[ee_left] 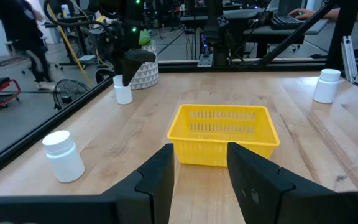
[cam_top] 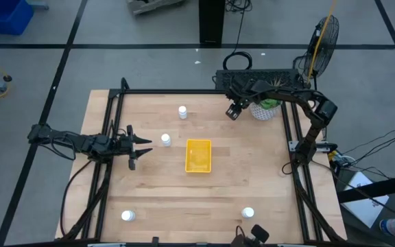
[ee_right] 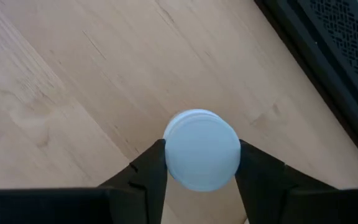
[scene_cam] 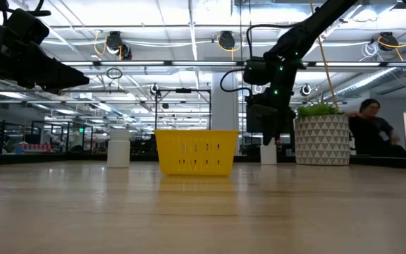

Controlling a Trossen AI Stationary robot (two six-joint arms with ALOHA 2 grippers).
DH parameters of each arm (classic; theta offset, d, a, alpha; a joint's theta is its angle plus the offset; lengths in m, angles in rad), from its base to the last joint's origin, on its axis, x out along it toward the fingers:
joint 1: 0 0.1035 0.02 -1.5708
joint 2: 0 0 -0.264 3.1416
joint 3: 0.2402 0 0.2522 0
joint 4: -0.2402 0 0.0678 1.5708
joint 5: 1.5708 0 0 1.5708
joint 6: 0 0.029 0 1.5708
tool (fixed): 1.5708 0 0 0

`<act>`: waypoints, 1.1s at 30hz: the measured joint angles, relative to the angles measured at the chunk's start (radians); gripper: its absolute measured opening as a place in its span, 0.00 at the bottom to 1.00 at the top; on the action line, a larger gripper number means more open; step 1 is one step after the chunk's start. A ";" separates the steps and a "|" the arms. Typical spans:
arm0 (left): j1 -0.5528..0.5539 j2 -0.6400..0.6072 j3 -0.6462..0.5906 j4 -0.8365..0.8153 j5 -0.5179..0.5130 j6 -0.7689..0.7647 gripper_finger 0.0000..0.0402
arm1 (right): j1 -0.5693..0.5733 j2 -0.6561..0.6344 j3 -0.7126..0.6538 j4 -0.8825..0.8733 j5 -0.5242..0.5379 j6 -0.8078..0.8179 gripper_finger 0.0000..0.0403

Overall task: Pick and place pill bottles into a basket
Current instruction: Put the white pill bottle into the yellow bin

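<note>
Left gripper (cam_top: 145,143) hovers at the table's left side, fingers spread apart with nothing between them, aimed toward the basket (cam_top: 198,156). One pill bottle (cam_top: 166,140) stands just ahead of it, between gripper and basket. Another bottle (cam_top: 127,216) sits near the front left corner. The yellow basket is mid-table with no bottle inside (left wrist view confirms this). A third bottle (cam_top: 182,112) stands behind the basket toward the far edge. A fourth (cam_top: 247,214) is at the front, right of centre. Right gripper (ee_right: 201,163) is down at the far right beside the potted plant (cam_top: 265,107), fingers on either side of the fifth bottle (ee_right: 201,149) and touching its cap.
</note>
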 joint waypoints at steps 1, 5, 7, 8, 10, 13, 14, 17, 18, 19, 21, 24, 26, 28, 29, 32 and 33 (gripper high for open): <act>0.000 0.000 0.000 0.000 0.000 0.000 0.38 | 0.006 -0.002 0.000 0.002 0.000 0.000 0.36; 0.000 0.000 0.000 0.000 0.000 -0.002 0.38 | 0.048 -0.036 -0.004 0.033 -0.036 0.002 0.36; 0.000 0.000 0.000 0.000 0.000 -0.004 0.38 | 0.076 -0.070 -0.003 0.071 -0.055 0.009 0.36; 0.000 0.000 0.000 0.000 0.000 -0.004 0.38 | 0.091 -0.089 -0.003 0.084 -0.055 0.015 0.36; 0.000 0.000 0.000 0.000 0.000 -0.004 0.38 | 0.125 -0.125 -0.003 0.099 -0.055 0.025 0.36; 0.000 0.000 0.000 0.000 0.000 -0.004 0.38 | 0.186 -0.185 -0.003 0.121 -0.065 0.048 0.36; 0.000 0.000 0.000 0.000 0.000 -0.004 0.38 | 0.208 -0.203 -0.002 0.130 -0.077 0.056 0.36; 0.000 0.000 0.000 0.000 0.000 -0.003 0.38 | 0.291 -0.242 -0.002 0.152 -0.079 0.089 0.36; 0.000 0.000 0.000 0.000 0.000 -0.004 0.38 | 0.320 -0.251 -0.002 0.156 -0.078 0.100 0.36; 0.000 0.000 0.000 0.000 0.000 -0.003 0.38 | 0.351 -0.258 -0.002 0.164 -0.079 0.109 0.36; 0.000 0.000 0.000 0.000 0.000 -0.004 0.38 | 0.410 -0.265 -0.002 0.180 -0.079 0.127 0.36; 0.000 0.000 0.000 0.000 0.000 -0.003 0.38 | 0.486 -0.263 -0.002 0.184 -0.076 0.149 0.36; 0.000 0.000 0.000 0.000 0.000 -0.003 0.38 | 0.527 -0.260 -0.002 0.197 -0.075 0.165 0.36; 0.000 0.000 0.000 0.000 0.000 -0.003 0.38 | 0.560 -0.258 -0.002 0.210 -0.073 0.182 0.36; 0.000 0.000 0.000 0.000 0.000 -0.003 0.38 | 0.574 -0.257 -0.002 0.206 -0.073 0.187 0.36; 0.000 0.000 0.000 0.000 0.000 0.001 0.38 | 0.603 -0.257 -0.002 0.205 -0.073 0.207 0.36; 0.000 0.000 0.000 0.000 0.000 0.001 0.38 | 0.608 -0.257 -0.001 0.205 -0.073 0.211 0.36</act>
